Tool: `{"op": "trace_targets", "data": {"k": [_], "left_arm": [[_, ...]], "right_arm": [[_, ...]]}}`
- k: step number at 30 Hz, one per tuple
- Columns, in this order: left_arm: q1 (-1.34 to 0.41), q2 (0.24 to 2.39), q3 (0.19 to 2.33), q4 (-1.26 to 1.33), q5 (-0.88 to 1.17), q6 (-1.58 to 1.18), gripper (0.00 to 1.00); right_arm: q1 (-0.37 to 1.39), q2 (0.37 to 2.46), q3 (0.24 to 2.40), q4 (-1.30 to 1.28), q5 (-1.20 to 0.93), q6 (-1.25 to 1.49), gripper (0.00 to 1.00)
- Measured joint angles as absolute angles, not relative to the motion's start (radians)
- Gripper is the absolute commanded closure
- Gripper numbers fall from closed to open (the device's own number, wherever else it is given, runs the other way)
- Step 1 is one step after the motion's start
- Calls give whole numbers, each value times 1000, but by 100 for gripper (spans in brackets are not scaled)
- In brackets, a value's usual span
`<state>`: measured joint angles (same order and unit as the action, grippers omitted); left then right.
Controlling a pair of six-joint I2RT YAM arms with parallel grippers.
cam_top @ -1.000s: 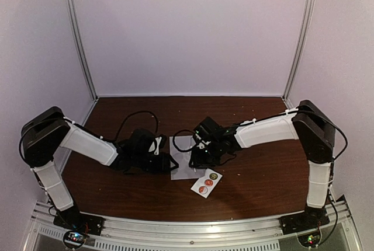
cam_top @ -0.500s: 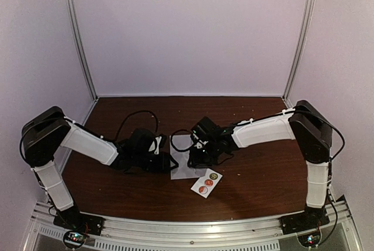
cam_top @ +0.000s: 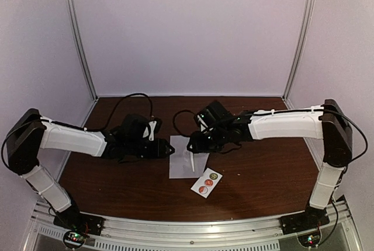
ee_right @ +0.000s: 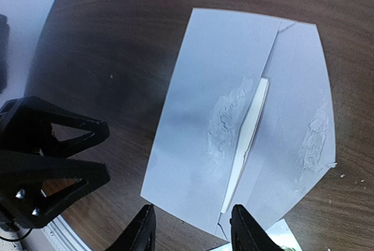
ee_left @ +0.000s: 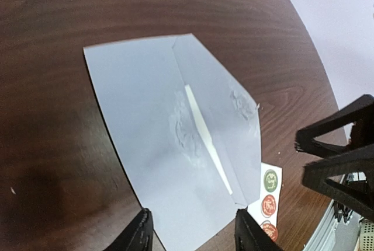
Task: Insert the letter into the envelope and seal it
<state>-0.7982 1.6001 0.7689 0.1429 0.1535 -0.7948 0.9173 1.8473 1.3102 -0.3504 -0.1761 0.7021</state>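
Note:
The pale grey envelope (cam_top: 181,166) lies flat on the brown table, its flap open and spread flat. A narrow white edge of the letter (cam_top: 191,161) shows along the envelope's mouth. My left gripper (cam_top: 166,148) hovers open and empty at the envelope's left edge. My right gripper (cam_top: 191,145) hovers open and empty just above its far edge. The left wrist view shows the envelope (ee_left: 152,117), the letter edge (ee_left: 207,140) and my own open gripper (ee_left: 193,236). The right wrist view shows the envelope (ee_right: 204,87), the letter edge (ee_right: 248,128) and that open gripper (ee_right: 190,230).
A small white strip of round stickers (cam_top: 206,182) lies just right of the envelope's near corner; it also shows in the left wrist view (ee_left: 269,195). Black cables trail behind both wrists. The table (cam_top: 257,175) is walled by pale panels at the back and sides.
Both grippers have lifted off the envelope and drawn toward the back. The envelope and the letter's white edge, covered before, now lie exposed. The strip of stickers has not moved.

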Motion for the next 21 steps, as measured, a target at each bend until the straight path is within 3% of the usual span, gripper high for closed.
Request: {"op": "trace_targets", "data": {"k": [5,11,21], "left_arm": [[-722,1586,912,2,186,-664,55],[-662,1647,1125,-142,246,-490,58],[-642,1803,1167,-211,298,-394,69]], "right_arm": [[884,1718,1303,-363,-118,675,57],[772,1673,1217,-363,-92,659,66],[673,1718,1095,-347,-139,657,80]]}}
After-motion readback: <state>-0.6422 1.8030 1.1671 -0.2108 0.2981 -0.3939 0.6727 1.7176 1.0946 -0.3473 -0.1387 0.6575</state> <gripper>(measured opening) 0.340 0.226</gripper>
